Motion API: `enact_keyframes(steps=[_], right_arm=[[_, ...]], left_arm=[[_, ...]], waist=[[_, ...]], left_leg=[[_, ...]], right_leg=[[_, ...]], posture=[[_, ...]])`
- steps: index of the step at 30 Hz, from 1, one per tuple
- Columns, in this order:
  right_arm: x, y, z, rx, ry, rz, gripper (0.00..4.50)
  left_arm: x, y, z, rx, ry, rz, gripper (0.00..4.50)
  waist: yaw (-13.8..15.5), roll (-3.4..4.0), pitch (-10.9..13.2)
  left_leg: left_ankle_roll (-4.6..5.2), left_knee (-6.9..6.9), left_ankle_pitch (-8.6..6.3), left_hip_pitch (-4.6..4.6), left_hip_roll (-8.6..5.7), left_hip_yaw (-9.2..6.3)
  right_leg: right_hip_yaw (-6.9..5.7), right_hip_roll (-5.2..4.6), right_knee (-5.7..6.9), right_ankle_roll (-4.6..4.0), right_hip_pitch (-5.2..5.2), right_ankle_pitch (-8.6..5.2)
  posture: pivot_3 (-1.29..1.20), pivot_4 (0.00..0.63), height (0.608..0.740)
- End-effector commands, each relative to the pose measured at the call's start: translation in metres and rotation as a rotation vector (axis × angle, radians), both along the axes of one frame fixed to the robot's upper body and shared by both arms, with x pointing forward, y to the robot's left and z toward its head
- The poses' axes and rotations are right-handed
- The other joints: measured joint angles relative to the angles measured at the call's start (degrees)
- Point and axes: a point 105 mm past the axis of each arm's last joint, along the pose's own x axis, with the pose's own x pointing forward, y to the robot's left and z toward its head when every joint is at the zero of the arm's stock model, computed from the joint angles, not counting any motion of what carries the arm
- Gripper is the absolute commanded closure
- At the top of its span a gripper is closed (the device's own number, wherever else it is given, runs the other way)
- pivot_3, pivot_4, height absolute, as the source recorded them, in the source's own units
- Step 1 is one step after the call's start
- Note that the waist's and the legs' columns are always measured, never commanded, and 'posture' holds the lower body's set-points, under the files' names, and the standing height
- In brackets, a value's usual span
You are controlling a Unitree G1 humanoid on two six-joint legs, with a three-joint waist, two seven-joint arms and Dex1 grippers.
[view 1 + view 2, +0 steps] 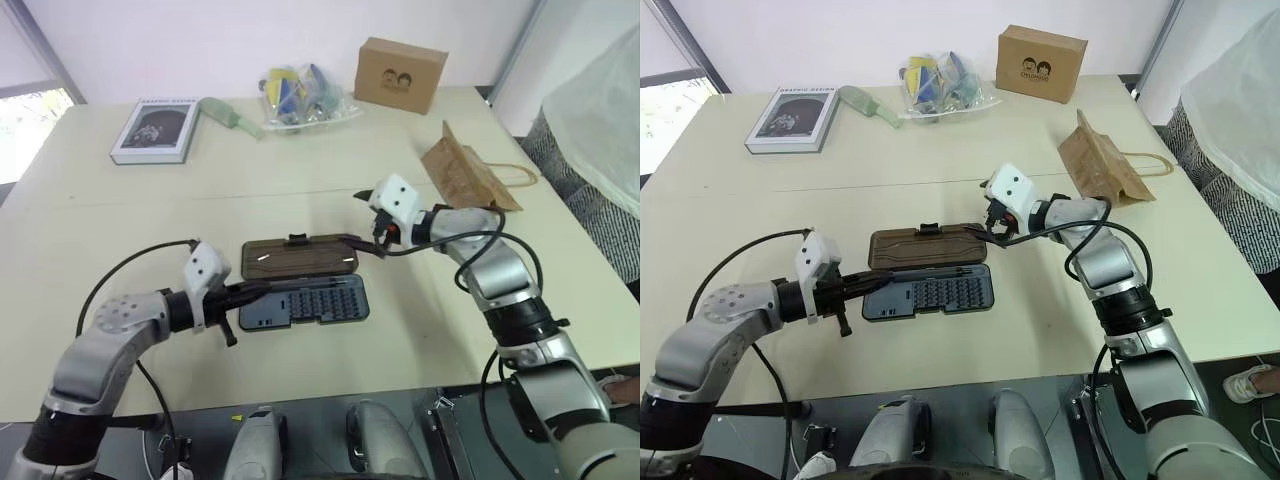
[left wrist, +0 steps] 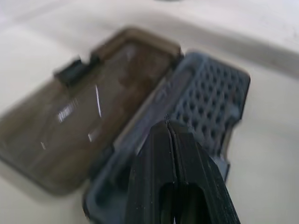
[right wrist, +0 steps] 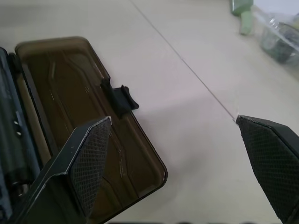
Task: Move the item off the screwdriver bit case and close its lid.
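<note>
Half the job looks done: the paper bag point(image 1: 468, 172) lies on the table well clear of the bit case point(image 1: 303, 287), whose lid point(image 1: 298, 256) lies flat open, right gripper point(image 1: 366, 243) spread wide by its end, left gripper point(image 1: 248, 292) pinched empty over the tray.

Head stereo pair down over table point(image 1: 120, 230); wrist cameras close above open case point(image 2: 187, 121).

Each arm consists of silver-grey rounded metal segments joined by black collars. A white, faceted camera housing sits at each wrist, with a small red mark beneath the right one. Black cables loop loosely from forearm to wrist housing on both arms. Each arm ends in the left gripper point(image 1: 262, 288) or the right gripper point(image 1: 362, 243), with two black fingers whose inner pads point(image 3: 91, 158) carry a fine cross-hatched texture.
</note>
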Motion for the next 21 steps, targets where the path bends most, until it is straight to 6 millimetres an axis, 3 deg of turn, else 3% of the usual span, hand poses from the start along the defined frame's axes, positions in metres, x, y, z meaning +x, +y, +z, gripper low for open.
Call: enact_keyframes(steps=[1,8,21], right_arm=[[0.008,0.004,0.005,-0.013,-0.032,0.013,0.03],[0.021,0.008,-0.006,-0.043,0.028,0.014,0.03],[0.024,0.018,-0.028,-0.142,0.11,0.054,0.03]], left_arm=[[-0.002,0.003,-0.005,0.026,-0.011,-0.006,4.5],[-0.001,0.0,-0.023,0.034,0.015,-0.009,4.5],[-0.002,-0.003,-0.035,0.043,0.026,-0.024,4.5]], waist=[[0.01,0.0,0.0],[0.03,0.02,0.01],[0.03,0.03,-0.01]], left_leg=[[0.0,0.0,0.0,0.0,0.0,0.01],[0.0,0.0,0.0,0.0,0.01,0.01],[0.0,0.0,0.0,0.0,0.0,0.01]], right_leg=[[0.0,-0.01,0.0,0.0,0.0,0.0],[0.0,-0.04,0.0,0.0,-0.01,0.0],[0.0,-0.08,0.02,0.01,0.0,0.0]], posture=[[0.0,0.15,0.74],[0.0,0.15,0.74],[0.0,0.15,0.74]])
